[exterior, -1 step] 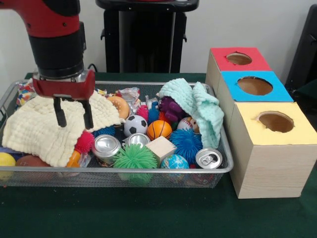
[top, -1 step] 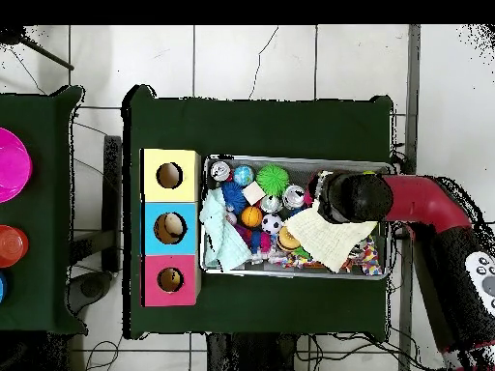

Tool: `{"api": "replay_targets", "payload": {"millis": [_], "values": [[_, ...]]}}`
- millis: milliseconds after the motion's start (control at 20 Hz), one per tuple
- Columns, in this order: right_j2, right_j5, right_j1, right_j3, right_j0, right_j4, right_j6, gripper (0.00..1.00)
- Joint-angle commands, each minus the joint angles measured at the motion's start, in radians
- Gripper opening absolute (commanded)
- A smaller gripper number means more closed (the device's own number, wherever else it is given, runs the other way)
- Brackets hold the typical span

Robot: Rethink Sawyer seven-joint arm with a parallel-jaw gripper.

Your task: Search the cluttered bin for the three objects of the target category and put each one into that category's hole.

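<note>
My gripper (exterior, -1 step: pixel 74 123) hangs open over the pale yellow cloth (exterior, -1 step: pixel 44 129) at the left end of the wire mesh bin (exterior, -1 step: pixel 225 148), with its fingertips just at the cloth and nothing between them. Three silver cans lie among the toys: one (exterior, -1 step: pixel 106 146) beside the cloth, one (exterior, -1 step: pixel 137 140) behind the green spiky ball (exterior, -1 step: pixel 134 159), and one (exterior, -1 step: pixel 208 157) at the front right corner. In the overhead view the arm (top, -1 step: pixel 353 198) covers the gripper above the yellow cloth (top, -1 step: pixel 329 237). To the right of the bin stand three boxes with holes: red (exterior, -1 step: pixel 239 58), blue (exterior, -1 step: pixel 254 85), yellow (exterior, -1 step: pixel 275 121).
A mint green cloth (exterior, -1 step: pixel 198 104) drapes over toys at the bin's right end. Between the cloths lie a soccer ball (exterior, -1 step: pixel 134 125), a basketball (exterior, -1 step: pixel 159 130), a wooden cube (exterior, -1 step: pixel 161 148), a blue spiky ball (exterior, -1 step: pixel 187 144) and a globe ball (exterior, -1 step: pixel 174 162).
</note>
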Motion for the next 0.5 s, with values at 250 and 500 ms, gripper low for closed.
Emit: {"api": "replay_targets", "payload": {"millis": [250, 500], "values": [[0.001, -0.046, 0.303, -0.181, -0.053, -0.107, -0.324, 1.00], [0.002, 0.008, 0.294, -0.199, -0.040, -0.120, -0.361, 0.00]]}}
